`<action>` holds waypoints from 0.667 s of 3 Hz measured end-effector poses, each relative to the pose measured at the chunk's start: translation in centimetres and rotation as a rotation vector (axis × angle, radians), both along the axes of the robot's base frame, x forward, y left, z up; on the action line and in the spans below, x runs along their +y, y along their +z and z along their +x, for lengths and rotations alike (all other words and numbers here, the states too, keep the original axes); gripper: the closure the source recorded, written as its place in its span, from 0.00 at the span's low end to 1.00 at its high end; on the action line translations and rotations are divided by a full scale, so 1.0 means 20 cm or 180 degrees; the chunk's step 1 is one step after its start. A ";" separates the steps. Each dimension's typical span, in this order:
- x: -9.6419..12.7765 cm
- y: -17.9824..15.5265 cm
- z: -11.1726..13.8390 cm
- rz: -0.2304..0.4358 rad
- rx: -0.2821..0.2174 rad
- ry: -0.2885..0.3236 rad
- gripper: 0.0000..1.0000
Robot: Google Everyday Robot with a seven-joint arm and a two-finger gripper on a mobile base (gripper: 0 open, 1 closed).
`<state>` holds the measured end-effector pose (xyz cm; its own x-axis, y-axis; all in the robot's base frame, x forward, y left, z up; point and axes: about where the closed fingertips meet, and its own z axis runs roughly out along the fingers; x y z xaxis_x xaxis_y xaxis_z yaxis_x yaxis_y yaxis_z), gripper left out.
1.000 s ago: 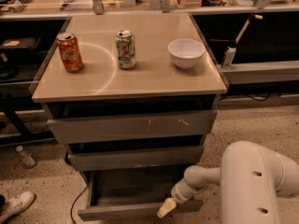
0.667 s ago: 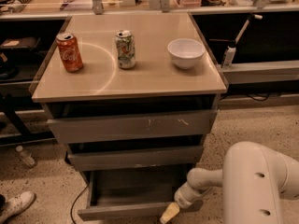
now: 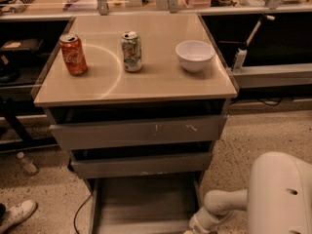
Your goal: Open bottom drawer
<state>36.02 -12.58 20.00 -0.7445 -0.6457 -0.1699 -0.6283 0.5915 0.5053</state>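
The bottom drawer (image 3: 146, 201) is pulled out from the grey cabinet, and its flat grey tray shows below the two upper fronts. Its front edge lies at the bottom edge of the view. My gripper (image 3: 194, 228) is at the drawer's front right corner, mostly cut off by the bottom edge. The white arm (image 3: 229, 201) reaches to it from the lower right. Above are the mid-width plain front (image 3: 141, 165) and the widest front with white scratches (image 3: 139, 131).
On the cabinet top (image 3: 161, 89) stand a red can (image 3: 73, 54), a green-white can (image 3: 131, 51) and a white bowl (image 3: 195, 55). A small bottle (image 3: 27, 163), a shoe (image 3: 17, 216) and a cable (image 3: 79, 213) lie on the floor at left. Dark shelving flanks both sides.
The bottom drawer has slid further out toward the camera. My gripper has moved down with its front edge, toward the bottom of the view.
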 end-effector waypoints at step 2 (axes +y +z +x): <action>-0.03 -0.01 -0.08 0.0008 0.0087 0.0006 0.00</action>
<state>34.38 -13.11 19.79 -0.7476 -0.6467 -0.1512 -0.6154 0.5890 0.5237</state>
